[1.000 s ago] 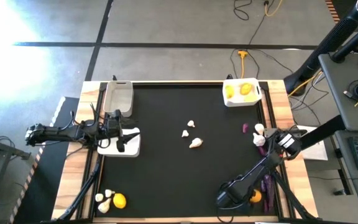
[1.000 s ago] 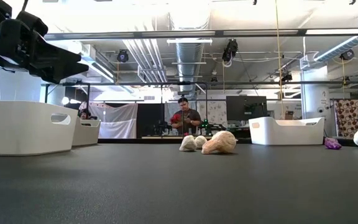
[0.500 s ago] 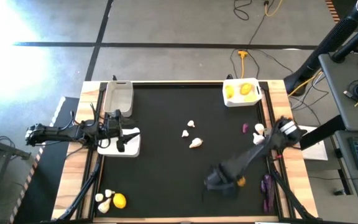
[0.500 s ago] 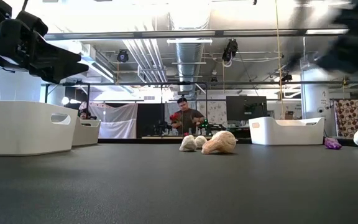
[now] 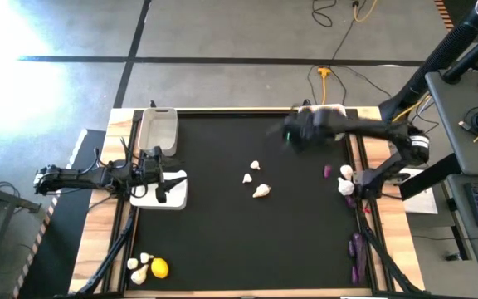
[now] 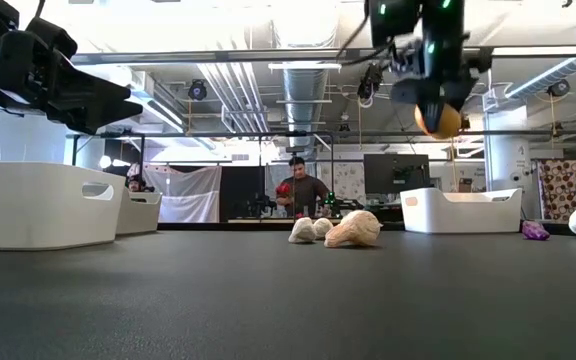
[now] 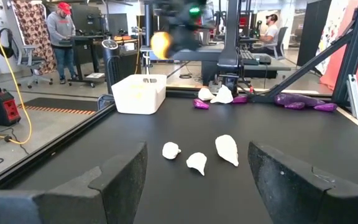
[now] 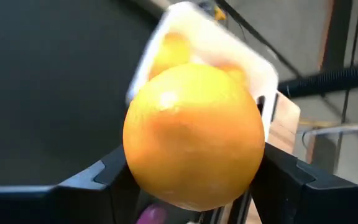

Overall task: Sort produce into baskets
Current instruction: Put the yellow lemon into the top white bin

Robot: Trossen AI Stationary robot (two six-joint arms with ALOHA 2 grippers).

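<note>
A: Orange citrus (image 8: 193,134) – where is it?

B: Clamped between the fingers of the right claw (image 6: 438,100), carried high above the surface (image 5: 247,232). It hangs just short of the far-right white basket (image 5: 323,123), which already holds yellow fruit (image 5: 328,119). The arm is blurred in the high view, so it is in transit.

A: Step in hand?

B: Delivery of the orange to the citrus basket, I judge. Next move calls for centring over the basket's opening, lowering, then spreading the fingers so the fruit drops in and does not roll off the rim.

A: Left side?

B: Left claw (image 7: 194,177) waits with fingers spread and empty, over the near-left white basket (image 5: 178,195), beside the greyish basket (image 5: 158,131).

A: What remains out?

B: Three garlic bulbs (image 5: 260,190) mid-surface; more bulbs (image 5: 345,184) and a small purple piece (image 5: 327,171) by the right edge; eggplants (image 5: 355,246) near right; a lemon (image 5: 159,267) with bulbs (image 5: 140,269) near left. Plenty left to sort.
</note>
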